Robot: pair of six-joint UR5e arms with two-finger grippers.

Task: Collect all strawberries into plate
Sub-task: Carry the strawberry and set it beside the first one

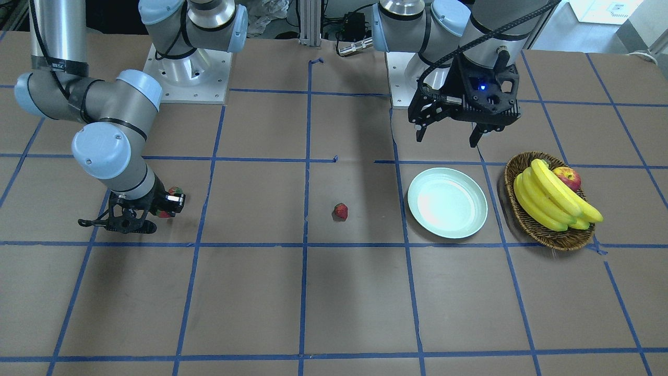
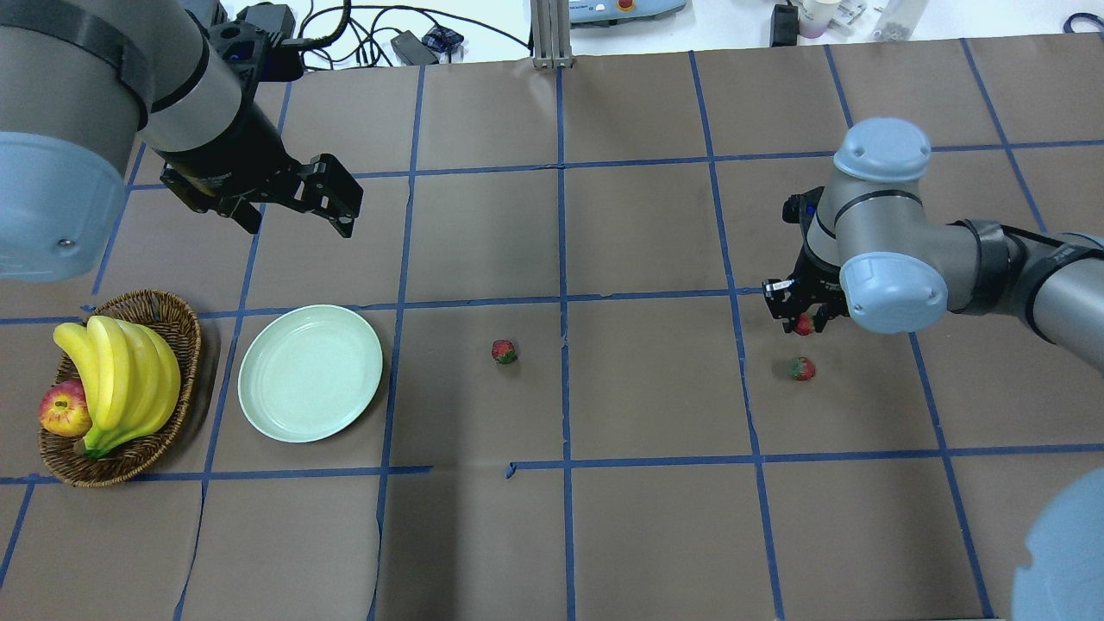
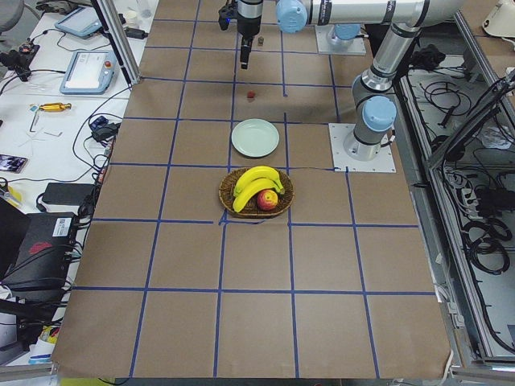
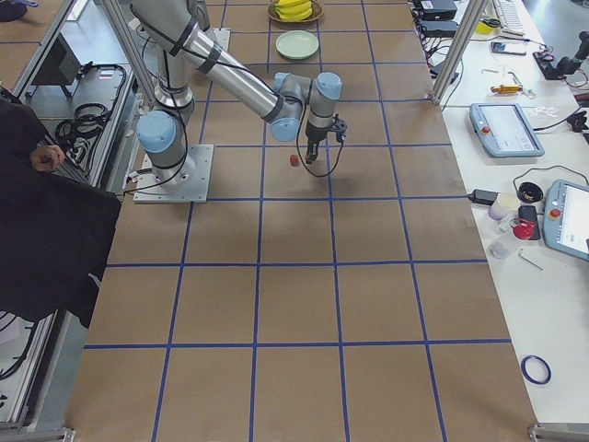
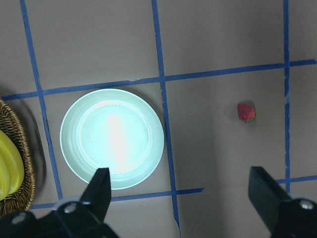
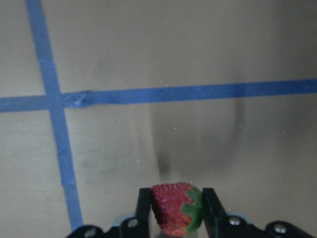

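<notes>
The black two-finger right gripper (image 6: 172, 210) is clamped on a small red strawberry with a green leafy cap (image 6: 174, 210). In its wrist view only the fingertips (image 6: 144, 206) are seen. The bottom of the held strawberry is cut off by the picture's edge. From behind the robot, this gripper (image 2: 802, 315) is half hidden under the grey and blue arm joint. Only a bit of red (image 2: 804, 325) peeks out. It is kept low over the brown paper table with blue tape lines (image 2: 655, 535). Whether the berry touches the table cannot be told.

A second strawberry (image 2: 801, 368) lies on the table just beside the right gripper, on the robot's side. From the front it (image 1: 175, 190) is partly hidden behind the gripper.

A third strawberry (image 2: 504, 351) lies near the middle of the table. It is well apart from the right gripper and nearer to the round pale green shiny plate (image 2: 310, 373). All three berries are outside the plate.

The black left gripper (image 2: 297, 220) hangs high up near the plate. Its fingers (image 5: 99, 188) are spread wide apart.

A brown wicker basket (image 2: 185, 332) stands just beside the plate, on the side away from the berries. Yellow bananas (image 2: 121, 371) and a red-yellow apple (image 2: 65, 408) lie in it. In the left wrist view most of the basket (image 5: 20, 148) is cut off.
</notes>
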